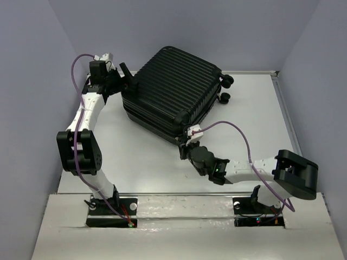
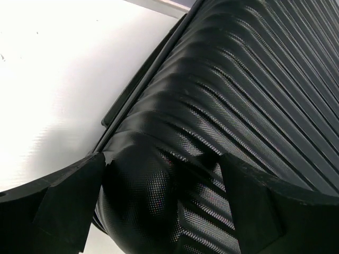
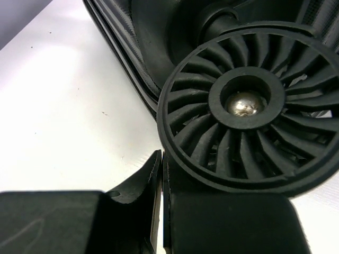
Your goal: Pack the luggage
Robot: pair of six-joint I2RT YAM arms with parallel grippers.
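1. The suitcase (image 1: pixel 171 92) lay shut on the surface (image 1: pixel 141 168), upper centre of the top view; closing or shifting was judged to be in hand.
2. A firmer hold was judged needed next.
3. The left arm (image 1: pixel 89 111) was stretched to the upper-left corner, jaws apart around it.
4. The right arm (image 1: pixel 244 170) was reached low, jaws together beside a wheel (image 3: pixel 249 106).

**Black on white, with a thread of purple**

The large black hard-shell suitcase (image 1: pixel 173 89) is ribbed in straight parallel grooves. Up close, its shell has a fine woven grain that catches grey glints. Its black plastic caster wheel (image 3: pixel 212 143) shows a fan of radial vanes around a shiny silver hub. The worktop (image 1: pixel 146 157) beneath is plain glossy white. The left robot arm (image 1: pixel 89 111) and right robot arm (image 1: pixel 244 170) mix white links with black joints and carry thin purple cables (image 1: pixel 234 123). The walls (image 1: pixel 217 32) are pale lavender-grey.
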